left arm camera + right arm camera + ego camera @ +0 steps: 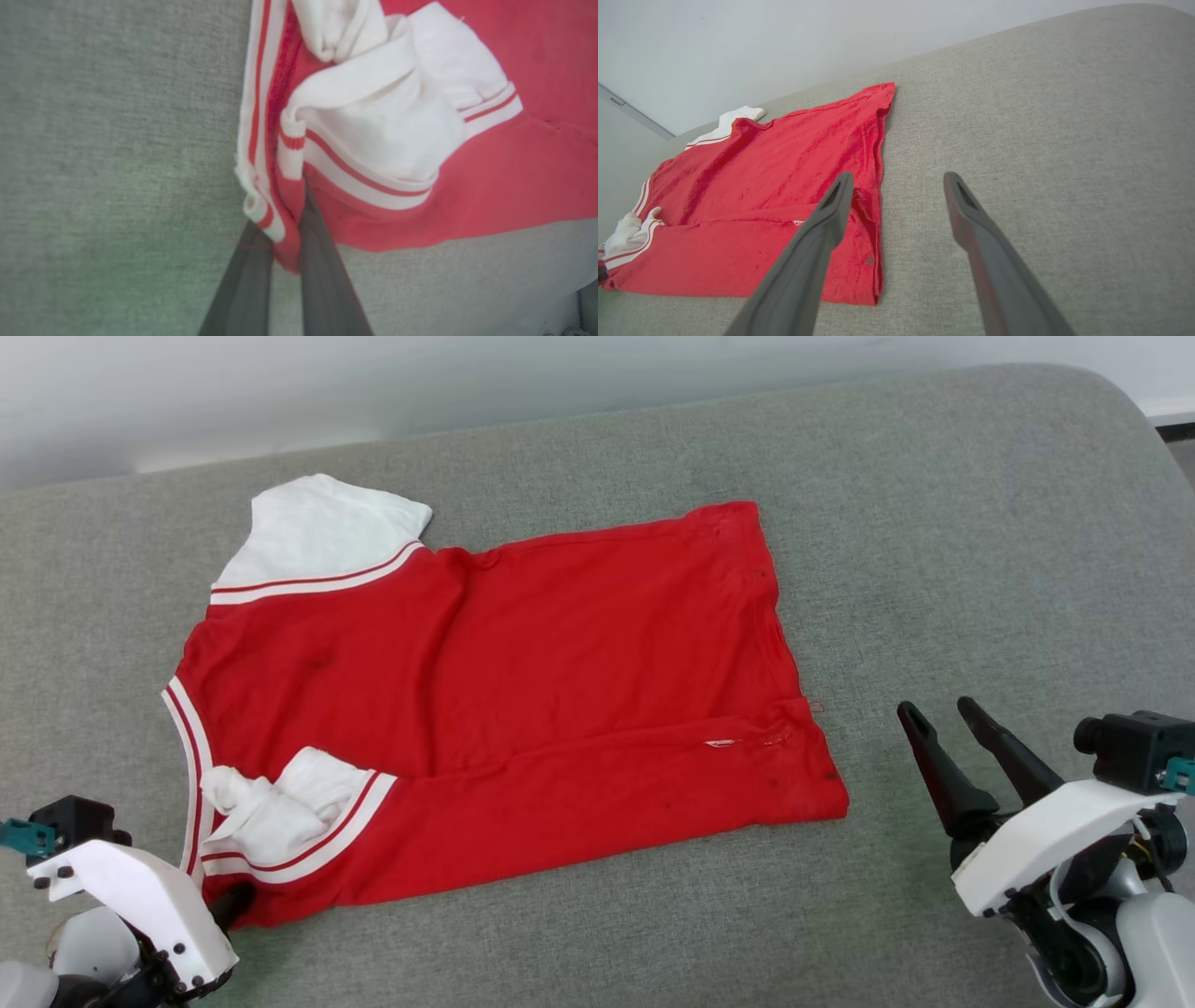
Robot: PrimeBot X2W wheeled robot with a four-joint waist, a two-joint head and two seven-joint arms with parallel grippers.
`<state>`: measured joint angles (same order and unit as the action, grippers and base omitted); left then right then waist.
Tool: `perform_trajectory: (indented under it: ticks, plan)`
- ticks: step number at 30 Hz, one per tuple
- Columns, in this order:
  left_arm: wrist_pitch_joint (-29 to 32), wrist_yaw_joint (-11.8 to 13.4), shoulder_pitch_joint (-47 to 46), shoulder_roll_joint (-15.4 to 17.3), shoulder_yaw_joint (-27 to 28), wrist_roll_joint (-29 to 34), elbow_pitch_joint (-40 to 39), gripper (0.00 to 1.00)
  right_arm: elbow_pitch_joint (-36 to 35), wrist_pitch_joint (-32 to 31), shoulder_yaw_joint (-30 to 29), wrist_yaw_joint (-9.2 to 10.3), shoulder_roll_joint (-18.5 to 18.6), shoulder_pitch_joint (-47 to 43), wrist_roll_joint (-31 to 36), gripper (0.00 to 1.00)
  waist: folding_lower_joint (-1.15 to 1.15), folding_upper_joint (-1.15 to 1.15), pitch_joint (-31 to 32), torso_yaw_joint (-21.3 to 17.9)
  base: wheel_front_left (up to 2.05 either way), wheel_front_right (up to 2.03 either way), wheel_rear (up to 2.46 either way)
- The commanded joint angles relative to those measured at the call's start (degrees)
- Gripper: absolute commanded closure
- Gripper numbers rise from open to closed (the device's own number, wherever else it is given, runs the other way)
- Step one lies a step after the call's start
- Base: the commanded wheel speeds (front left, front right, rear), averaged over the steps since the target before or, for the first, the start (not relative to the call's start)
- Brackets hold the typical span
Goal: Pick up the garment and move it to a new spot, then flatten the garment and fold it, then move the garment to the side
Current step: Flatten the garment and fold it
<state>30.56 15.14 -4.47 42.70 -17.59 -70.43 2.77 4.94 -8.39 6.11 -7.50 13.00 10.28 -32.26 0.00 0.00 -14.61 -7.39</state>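
The garment (560, 663), a red T-shirt with white sleeves and red-and-white striped trim, lies spread with its back up on the grey cushion (934, 523). One white sleeve (322, 527) lies flat at the far left; the other (271, 807) is bunched on the near left. My left gripper (284, 219) is shut on the garment's near-left corner, pinching the striped trim and red fabric between its fingers. The left gripper (229, 903) is mostly hidden by its white wrist in the head view. My right gripper (938, 709) stands open, off the garment's right edge, holding nothing.
A pale wall (373, 373) runs behind the cushion's far edge. The cushion's rounded corner (1116, 401) lies at the far right. Bare grey cushion surrounds the garment (784, 196) on the right and near sides.
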Motion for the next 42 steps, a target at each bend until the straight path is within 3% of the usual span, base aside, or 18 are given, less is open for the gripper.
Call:
perform_trajectory:
  ticks: [1,12,17,25,26,27,28,42]
  plan:
    - [-0.3,-0.8,0.0,-1.5,-1.2,0.3,0.9,1.00,0.3,-1.4,-0.5,0.02,0.8,-0.4,-0.8,0.00,0.00,0.00,0.7,0.4,0.00,0.00,0.00]
    - [-5.6,-0.5,-2.9,0.3,0.0,5.4,-5.4,1.00,4.5,-24.3,1.9,0.02,4.8,2.9,-4.6,0.00,0.00,0.00,1.8,3.8,0.00,0.00,0.00]
    - [-5.9,0.3,-3.9,-0.1,-0.8,6.6,-7.9,1.00,6.9,-27.3,4.5,0.02,3.9,5.9,-5.0,0.00,0.00,0.00,0.8,5.1,0.00,0.00,0.00]
    - [-6.1,0.6,-5.6,-1.7,-2.3,7.7,-8.8,1.00,16.3,-31.4,10.4,0.03,2.4,10.9,-6.0,0.00,0.00,0.00,-1.0,6.9,0.00,0.00,0.00]
    - [-6.1,0.4,-5.7,-1.9,-2.4,7.8,-8.6,1.00,17.0,-31.7,11.2,0.03,2.3,11.3,-6.1,0.40,0.00,0.00,-1.1,7.0,0.00,0.00,0.00]
    - [-6.2,0.3,-5.6,-2.1,-2.6,7.8,-8.4,1.00,17.4,-31.8,11.8,0.03,2.2,11.5,-6.5,0.96,0.00,0.00,-1.1,7.1,0.00,0.00,0.00]
    - [-6.3,0.2,-5.6,-2.4,-2.7,7.8,-8.1,1.00,17.8,-31.9,12.2,0.02,2.2,11.6,-7.1,1.00,0.00,0.00,-1.0,7.1,0.00,0.00,0.00]
    - [-9.1,0.5,0.7,-2.3,-2.4,7.5,-8.5,1.00,14.1,-28.4,11.0,0.02,6.5,8.0,-10.3,1.00,0.00,0.00,9.0,6.6,0.00,0.00,0.00]
